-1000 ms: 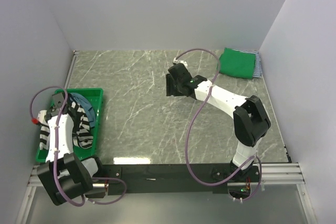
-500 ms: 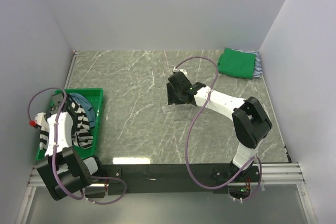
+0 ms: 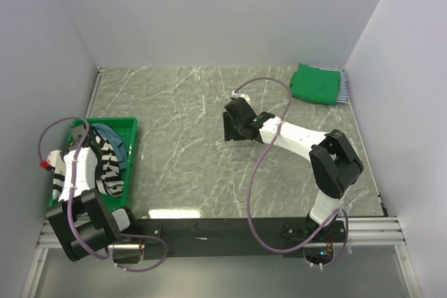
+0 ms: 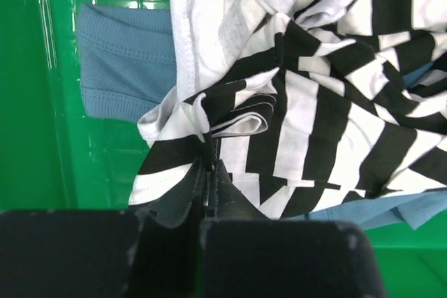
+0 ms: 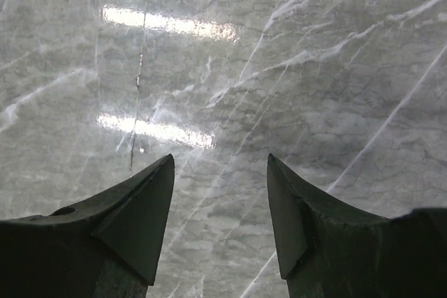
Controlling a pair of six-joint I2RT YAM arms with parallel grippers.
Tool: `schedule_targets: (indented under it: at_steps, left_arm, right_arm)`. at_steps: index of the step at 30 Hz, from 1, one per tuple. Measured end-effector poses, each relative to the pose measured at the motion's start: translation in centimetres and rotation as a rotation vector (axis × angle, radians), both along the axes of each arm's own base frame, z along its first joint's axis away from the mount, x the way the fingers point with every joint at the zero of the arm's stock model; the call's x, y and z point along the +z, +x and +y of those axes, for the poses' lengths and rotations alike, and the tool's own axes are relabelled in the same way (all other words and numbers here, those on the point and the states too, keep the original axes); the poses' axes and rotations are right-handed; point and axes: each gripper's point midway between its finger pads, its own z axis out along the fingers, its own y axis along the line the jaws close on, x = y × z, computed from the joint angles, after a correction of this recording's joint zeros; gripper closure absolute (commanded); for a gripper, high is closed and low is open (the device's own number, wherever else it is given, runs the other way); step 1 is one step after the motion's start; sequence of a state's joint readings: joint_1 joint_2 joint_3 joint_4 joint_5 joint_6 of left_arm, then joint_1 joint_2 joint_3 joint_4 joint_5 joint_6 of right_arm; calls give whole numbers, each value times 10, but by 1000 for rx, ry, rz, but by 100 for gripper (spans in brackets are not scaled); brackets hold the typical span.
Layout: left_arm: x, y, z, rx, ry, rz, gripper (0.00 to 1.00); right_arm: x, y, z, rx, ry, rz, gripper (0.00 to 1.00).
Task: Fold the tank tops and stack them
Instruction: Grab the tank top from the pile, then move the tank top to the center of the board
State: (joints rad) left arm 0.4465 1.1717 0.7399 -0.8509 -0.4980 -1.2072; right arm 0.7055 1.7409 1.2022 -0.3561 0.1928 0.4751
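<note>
1. Pinching a fold of cloth, the left gripper [image 4: 209,172] has its fingers pressed together on the black-white striped tank top [image 4: 307,102], at the near left of the work area.
2. The black-white striped tank top lies crumpled inside the green bin [image 4: 42,116]. It rests on the dusty blue tank top [image 4: 122,68], which shows at the left of the heap and again under its lower right edge.
3. The green bin stands on the table [image 3: 181,165] at its left side, close to the left wall.
4. The right gripper [image 5: 220,162] is over the middle of the table, pointing down at the marbled surface, with its fingers spread apart.
5. The green tank top [image 3: 316,83] lies folded in the far right corner of the table, well apart from both grippers.
6. The navy-white striped tank top [image 3: 343,87] lies beneath the green tank top. Only its right edge shows.
</note>
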Motion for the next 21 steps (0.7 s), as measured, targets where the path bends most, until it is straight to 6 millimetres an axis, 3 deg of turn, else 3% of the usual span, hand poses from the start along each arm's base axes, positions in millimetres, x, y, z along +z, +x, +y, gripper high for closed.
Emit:
schedule_targets:
  at_steps: [3,6,7,8,9,12,14,16,19,21]
  left_arm:
    - [10,4,1,-25,7,-15,99]
    - [48,28,6,-93,39,-120,99]
    - [69,40,7,-127,57,-179,99]
    - [106,60,9,-179,96,-295,99]
    - [124,68,7,-208,117,-347,99]
    - [207,103,-11,-358,195,-556,100]
    - [261,127,-43,-498,230,-677,100]
    - [307,149,-93,-671,231,-777,99]
    - [361,172,-172,-900,210,-891,99]
    - [382,182,-219,-1019,196,-928,100]
  right_arm:
    - [4,0,0,0,6,-6,38]
    - [15,0,1,2,26,-26,38]
    - [21,0,1,1,34,-36,38]
    - [27,0,1,1,43,-47,38]
    - [32,1,1,-1,51,-59,38]
    - [52,2,-3,-13,68,-99,38]
    - [67,3,-7,-31,74,-131,38]
    - [89,5,-15,-56,87,-180,38]
    - [133,12,-34,-121,119,-274,38]
    - [160,17,-52,-171,151,-334,38]
